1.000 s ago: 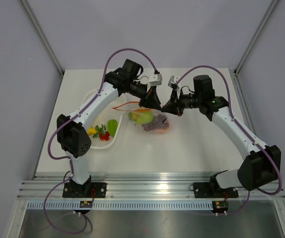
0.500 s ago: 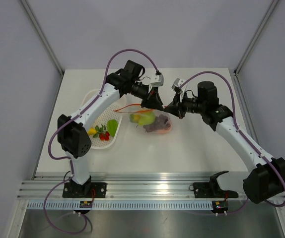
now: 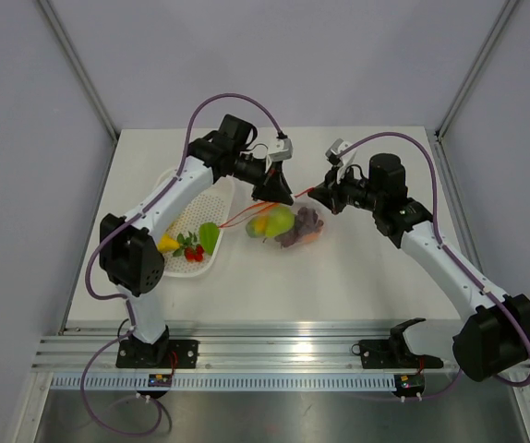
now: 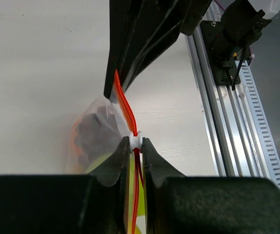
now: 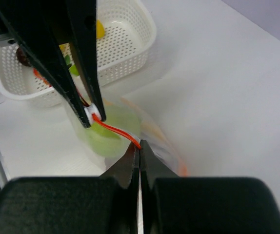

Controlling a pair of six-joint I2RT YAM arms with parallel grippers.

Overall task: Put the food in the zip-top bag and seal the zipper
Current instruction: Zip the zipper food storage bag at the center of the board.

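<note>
Zip-top bag (image 3: 288, 242): sitting just beside the white basket (image 3: 211, 189), on its right in the top view, with its mouth edge being held up between the two grippers.
Zipper (image 4: 125, 109): running as a taut red-orange strip from one gripper to the other, its loose end trailing back toward the basket.
Slider (image 4: 135, 140): showing as a small white piece on the strip, at the left fingertips.
Food in bag: a green piece (image 3: 274, 221) and a purple piece (image 3: 307, 220) are resting inside, the green one nearer the basket.
Left gripper (image 3: 272, 194): pinching the zipper at the slider, jaws nearly together.
Right gripper (image 3: 317, 194): clamping fully onto the zipper, farther from the basket.
Basket contents: yellow, red and green pieces are lying at its near end.
Table (image 3: 376, 277): carrying the basket and bag.
</note>
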